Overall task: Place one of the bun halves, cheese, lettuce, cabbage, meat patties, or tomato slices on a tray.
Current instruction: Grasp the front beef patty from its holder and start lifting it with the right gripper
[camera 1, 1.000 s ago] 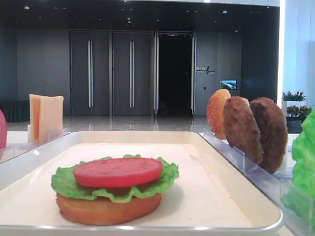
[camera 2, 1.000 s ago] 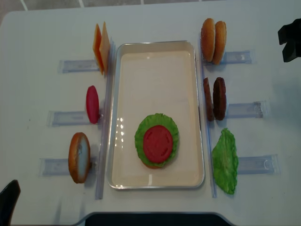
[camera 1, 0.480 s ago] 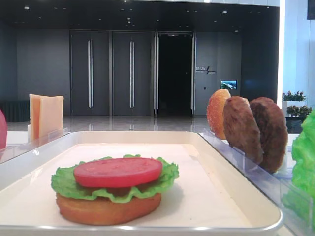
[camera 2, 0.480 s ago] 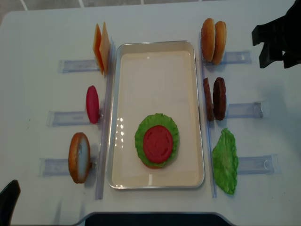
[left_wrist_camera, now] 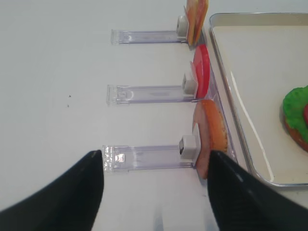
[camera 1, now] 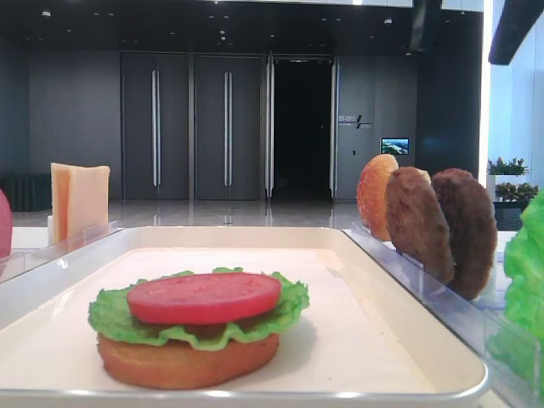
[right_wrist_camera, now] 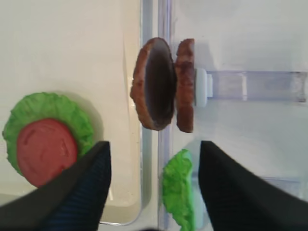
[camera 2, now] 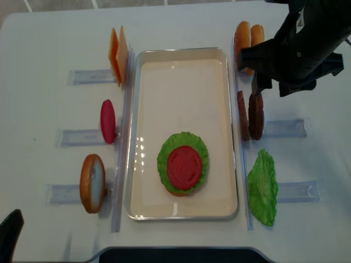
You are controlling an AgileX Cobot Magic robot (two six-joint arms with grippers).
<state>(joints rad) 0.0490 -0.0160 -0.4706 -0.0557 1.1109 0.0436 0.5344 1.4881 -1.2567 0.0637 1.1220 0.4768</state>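
The cream tray [camera 2: 181, 87] holds a stack of bun half, lettuce and tomato slice [camera 2: 184, 167]. Two dark meat patties [camera 2: 249, 115] stand on edge in a rack right of the tray. My right gripper [camera 2: 270, 87] hovers over them, open and empty. In the right wrist view the patties [right_wrist_camera: 161, 91] lie just ahead of the right gripper [right_wrist_camera: 154, 149], with a loose lettuce leaf [right_wrist_camera: 178, 192] under it. My left gripper [left_wrist_camera: 156, 156] is open at the near left, by a bun half [left_wrist_camera: 211, 137], a tomato slice [left_wrist_camera: 202, 77] and cheese [left_wrist_camera: 196, 14].
Two bun halves [camera 2: 248, 46] stand in the far right rack, partly under the right arm. Clear slotted racks [camera 2: 82, 76] line both long sides of the tray. The tray's far half [camera 1: 255, 246] is bare.
The right arm has swung in from the right edge to above the patties and the far buns. The left gripper and the food have not moved.
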